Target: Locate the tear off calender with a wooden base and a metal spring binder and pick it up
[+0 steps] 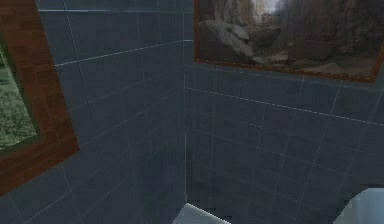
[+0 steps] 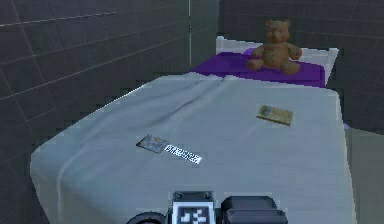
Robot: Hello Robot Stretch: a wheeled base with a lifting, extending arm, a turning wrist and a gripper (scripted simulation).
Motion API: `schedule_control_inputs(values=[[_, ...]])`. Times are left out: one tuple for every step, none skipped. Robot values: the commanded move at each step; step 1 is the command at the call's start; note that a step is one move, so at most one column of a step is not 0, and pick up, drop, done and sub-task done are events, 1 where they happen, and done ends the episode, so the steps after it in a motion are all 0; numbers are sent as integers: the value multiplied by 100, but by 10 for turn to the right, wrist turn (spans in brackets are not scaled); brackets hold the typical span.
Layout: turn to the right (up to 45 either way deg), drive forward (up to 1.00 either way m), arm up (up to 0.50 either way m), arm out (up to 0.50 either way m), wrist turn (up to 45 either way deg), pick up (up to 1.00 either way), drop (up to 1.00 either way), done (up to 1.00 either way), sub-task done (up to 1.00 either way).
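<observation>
The search step is judged in hand. On a grey bed (image 2: 100,130), near a teddy bear (image 2: 275,48), a small tan thing (image 2: 274,115) is seen, possibly the calendar. The gripper (image 2: 150,217) is glimpsed at the bottom edge; its state and load cannot be told. A closer approach is needed. No writing can be read.

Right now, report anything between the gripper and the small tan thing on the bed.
Nothing visible: only bare sheet between the gripper and the tan thing. A flat grey item lies left of that line; the teddy bear sits beyond.
</observation>
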Motion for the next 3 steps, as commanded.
schedule_control_inputs(values=[[0, 0, 0, 48, 0, 0, 0, 0, 0], [0, 0, 0, 0, 450, 0, 0, 0, 0], [0, 0, 0, 0, 450, 0, 0, 0, 0]])
